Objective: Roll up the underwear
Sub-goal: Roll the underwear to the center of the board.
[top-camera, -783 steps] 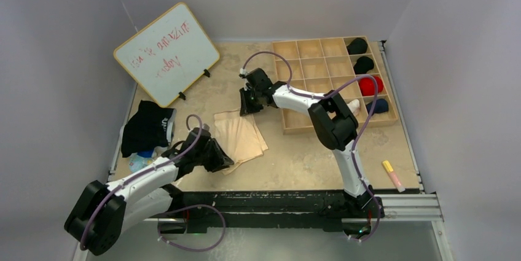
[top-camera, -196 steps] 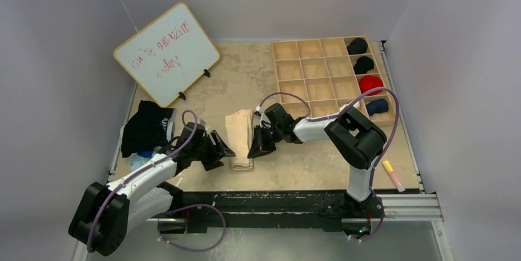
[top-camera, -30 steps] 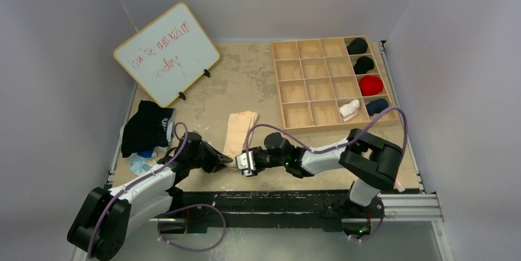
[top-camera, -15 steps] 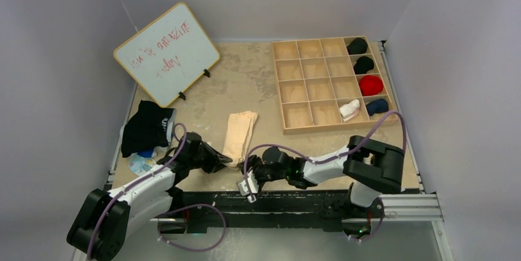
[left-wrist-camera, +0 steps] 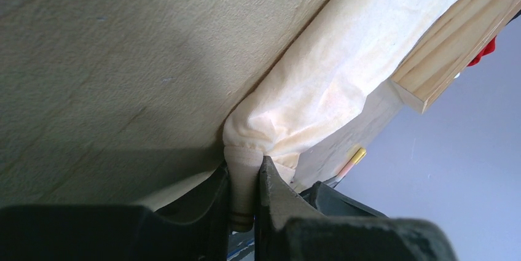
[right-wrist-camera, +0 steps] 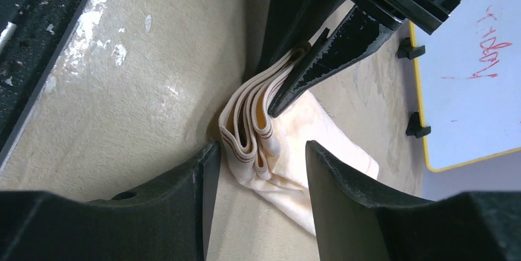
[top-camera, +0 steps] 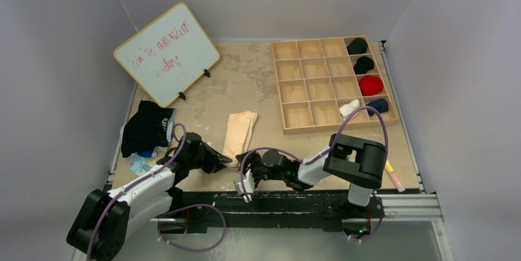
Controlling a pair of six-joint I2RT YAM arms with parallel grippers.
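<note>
The underwear [top-camera: 240, 131] is cream cloth folded into a long narrow strip, lying on the table left of centre. My left gripper [top-camera: 225, 162] is shut on its near end. In the left wrist view the striped waistband [left-wrist-camera: 244, 182] is pinched between the two jaws. My right gripper [top-camera: 245, 182] lies low by the table's front edge, pointing at that same end. Its jaws stand open in the right wrist view, with the stacked waistband folds [right-wrist-camera: 249, 131] just ahead of the right gripper [right-wrist-camera: 261, 163], untouched. The left fingers [right-wrist-camera: 319, 58] show behind the folds.
A wooden compartment tray [top-camera: 307, 128] stands at the back right with black [top-camera: 357, 46], red [top-camera: 370, 85], navy [top-camera: 379, 105] and white [top-camera: 349, 108] rolls in its right cells. A whiteboard [top-camera: 166, 52] stands back left, a dark clothes pile [top-camera: 145, 128] left, a marker [top-camera: 392, 175] front right.
My right gripper has moved from the underwear's far edge toward the front edge, opened wider and turned, and its elbow has swung inward. The left gripper has not moved; the cloth has been folded into a narrower strip.
</note>
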